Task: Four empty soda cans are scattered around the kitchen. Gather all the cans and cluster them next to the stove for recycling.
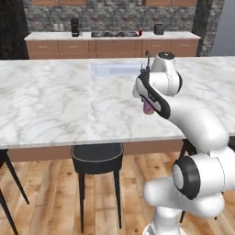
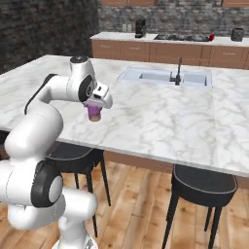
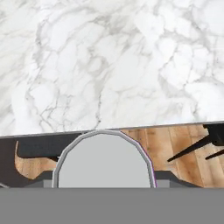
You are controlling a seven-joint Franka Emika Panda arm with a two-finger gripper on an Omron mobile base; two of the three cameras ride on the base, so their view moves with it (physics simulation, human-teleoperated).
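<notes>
My gripper (image 2: pixel 95 108) is shut on a purple-pink soda can (image 2: pixel 93 115), held just above the marble island near its front edge. In the left base view the can (image 1: pixel 147 108) hangs under the hand, half hidden by the arm. Its silver top (image 3: pixel 103 159) sits low in the hand view, over the island's edge, and the fingertips are hidden there. The black stove (image 1: pixel 114 34) lies on the far back counter. A dark red can (image 1: pixel 140 32) stands just right of it, and from the right base that can (image 2: pixel 211 36) shows beside the stove (image 2: pixel 182 37).
A sink (image 2: pixel 165 77) with a dark faucet (image 2: pixel 178 73) is set into the island's far side. Black stools (image 1: pixel 97 158) (image 2: pixel 202 187) stand under the island's front edge. A dark coffee machine (image 1: pixel 74 26) and a toaster (image 1: pixel 159 29) sit on the back counter.
</notes>
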